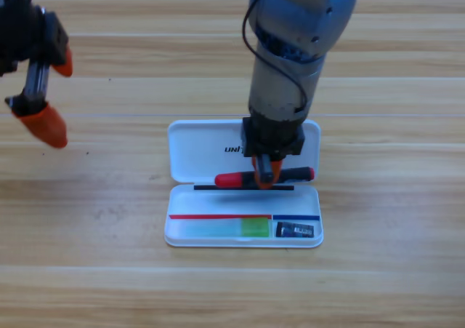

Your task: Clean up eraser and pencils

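The wooden worktop [392,270], pale planks with a smooth grain, carries everything. On it lies the white case [196,150], glossy hard plastic with rounded corners, its lid folded back flat behind the shallow tray.

The right end effector [266,174] points straight down over the seam between lid and tray, clamped on the red-black pencil [236,179]. That pencil is a thick round stick, red at one end, black at the other, held level and crosswise beneath the end effector, sticking out to both sides of it. It hangs just behind the tray's rear edge, so my guess is the step in hand is bringing this last stick to the tray.

In front of the right end effector, inside the tray, the green pencil [254,228] lies lengthwise, light green with a whitish stretch. Just beside it, toward the tray's right end, sits the eraser [295,230], a small dark block with a paler label.

The next move seems to call for a short carry forward and down, keeping the stick parallel to the tray so it drops in behind the green one, then letting go.

The left end effector [47,99] waits far off to the left, jaws spread apart and holding nothing.
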You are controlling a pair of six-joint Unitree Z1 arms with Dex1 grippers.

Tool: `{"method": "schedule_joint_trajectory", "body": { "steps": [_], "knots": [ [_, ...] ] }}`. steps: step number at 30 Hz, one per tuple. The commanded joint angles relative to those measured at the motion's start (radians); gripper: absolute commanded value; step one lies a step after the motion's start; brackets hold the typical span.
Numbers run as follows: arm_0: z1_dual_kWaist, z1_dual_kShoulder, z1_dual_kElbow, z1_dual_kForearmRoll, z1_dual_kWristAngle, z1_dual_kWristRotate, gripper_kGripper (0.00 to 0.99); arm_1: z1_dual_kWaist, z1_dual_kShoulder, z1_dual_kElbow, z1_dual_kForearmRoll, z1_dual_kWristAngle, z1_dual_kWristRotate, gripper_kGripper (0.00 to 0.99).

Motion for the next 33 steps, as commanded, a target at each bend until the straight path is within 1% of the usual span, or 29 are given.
{"method": "schedule_joint_trajectory", "body": {
  "steps": [1, 7, 8, 9, 10, 11, 14, 19, 22, 26, 30, 32, 33],
  "knots": [
    [0.020, 0.011, 0.079, -0.005, -0.009, 0.006, 0.990, 0.043, 0.108, -0.036, 0.010, -0.013, 0.015, 0.000],
    [0.020, 0.017, 0.094, -0.008, -0.011, 0.006, 0.990, 0.043, 0.128, -0.053, 0.010, -0.013, 0.038, 0.000],
    [0.020, 0.017, 0.096, -0.010, -0.011, 0.006, 0.990, 0.043, 0.125, -0.053, 0.010, -0.013, 0.041, 0.235],
    [0.020, 0.017, 0.096, -0.010, -0.011, 0.006, 0.990, 0.043, 0.121, -0.054, 0.010, -0.015, 0.047, 0.552],
    [0.020, 0.018, 0.097, -0.010, -0.011, 0.006, 0.990, 0.043, 0.115, -0.054, 0.010, -0.018, 0.055, 0.819],
    [0.020, 0.020, 0.097, -0.010, -0.011, 0.004, 0.990, 0.043, 0.108, -0.054, 0.010, -0.018, 0.061, 0.905],
    [0.020, 0.021, 0.102, -0.010, -0.011, 0.004, 0.990, 0.043, 0.079, -0.054, 0.010, -0.018, 0.073, 0.962],
    [0.020, 0.029, 0.105, -0.016, -0.012, 0.001, 0.990, 0.043, 0.012, -0.039, 0.010, -0.010, 0.087, 0.974],
    [0.020, 0.029, 0.097, -0.050, -0.015, 0.001, 0.990, 0.043, -0.054, -0.011, 0.011, 0.008, 0.098, 0.982],
    [0.077, 0.051, 0.074, -0.156, -0.032, -0.003, 0.990, 0.045, -0.198, 0.073, 0.011, 0.079, 0.127, 0.983],
    [0.157, 0.092, 0.054, -0.317, -0.072, -0.031, 0.986, 0.045, -0.362, 0.186, 0.004, 0.192, 0.185, 0.985],
    [0.193, 0.127, 0.043, -0.373, -0.103, -0.032, 0.939, 0.045, -0.450, 0.251, -0.033, 0.246, 0.233, 0.986],
    [0.210, 0.147, 0.036, -0.400, -0.120, -0.032, 0.900, 0.045, -0.497, 0.294, -0.073, 0.266, 0.265, 0.986]
  ]
}}
